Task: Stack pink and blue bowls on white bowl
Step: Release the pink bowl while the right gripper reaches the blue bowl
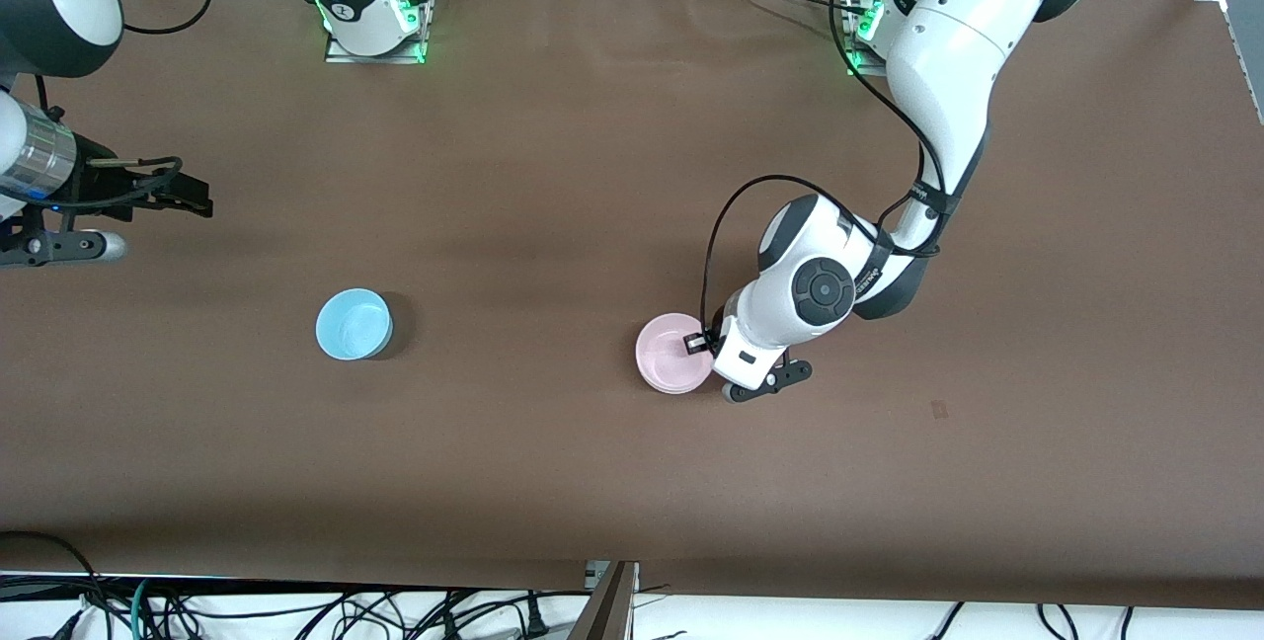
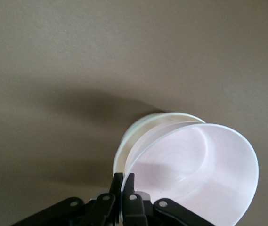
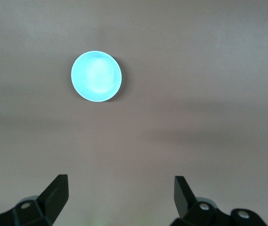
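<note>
Centrally, the pink bowl (image 1: 671, 354) sits tilted in the white bowl (image 2: 145, 123), bare brown table (image 1: 592, 176) all round. Left gripper (image 2: 123, 188) is pinched shut on the pink bowl's rim. Blue bowl (image 1: 353, 324) stands well apart toward the right arm's end — right gripper (image 3: 121, 194) moves above the table, jaws spread wide, holding nothing.

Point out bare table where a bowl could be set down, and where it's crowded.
Free: the stretch between the blue bowl and the pink bowl, and the strip nearer the camera. Crowded: at the pink bowl, where the left claw pinches its rim over the white bowl.
</note>
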Available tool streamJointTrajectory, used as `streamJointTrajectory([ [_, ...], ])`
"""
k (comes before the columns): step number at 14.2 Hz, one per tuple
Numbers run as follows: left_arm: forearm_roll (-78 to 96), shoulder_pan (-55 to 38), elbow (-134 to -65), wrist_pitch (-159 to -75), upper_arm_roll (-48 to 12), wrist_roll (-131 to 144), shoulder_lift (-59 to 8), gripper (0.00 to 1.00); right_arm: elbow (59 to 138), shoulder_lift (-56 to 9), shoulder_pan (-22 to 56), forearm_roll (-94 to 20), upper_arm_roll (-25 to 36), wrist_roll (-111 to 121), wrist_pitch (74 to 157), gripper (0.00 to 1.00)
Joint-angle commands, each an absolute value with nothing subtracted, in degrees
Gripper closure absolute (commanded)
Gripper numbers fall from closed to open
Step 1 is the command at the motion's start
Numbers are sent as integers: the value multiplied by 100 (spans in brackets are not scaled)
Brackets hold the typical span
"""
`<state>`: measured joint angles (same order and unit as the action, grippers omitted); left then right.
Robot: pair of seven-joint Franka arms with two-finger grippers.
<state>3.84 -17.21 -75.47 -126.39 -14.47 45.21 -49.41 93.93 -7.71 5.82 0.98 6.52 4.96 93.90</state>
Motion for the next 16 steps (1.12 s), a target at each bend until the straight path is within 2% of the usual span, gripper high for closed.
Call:
streamJointTrajectory([
  [1,387,-1942,-7356,-12639,-1239,4614,-5027,100,10833,-54,606,26,650,509,10455,1],
  [5,413,-1942,-7348,-12639,-1248,4658,-5045,100,11827,-334,606,26,650,615,12290,1],
  [6,413,-1942,-7348,-12639,-1248,4658,-5045,93,12161,-369,606,26,650,659,12948,1],
  [7,404,-1942,-7348,-12639,-1248,4632,-5045,27,12382,-491,606,26,650,703,13477,1],
  [8,396,-1942,-7356,-12639,-1239,4597,-5028,0,12427,-675,606,26,650,721,13865,1],
  [11,404,-1960,-7348,-12630,-1248,4623,-4992,0,12384,-1316,606,18,642,686,14684,1],
  [16,352,-1732,-7339,-12368,-1213,4606,-4615,0,11771,-2204,598,-439,493,712,14818,1],
])
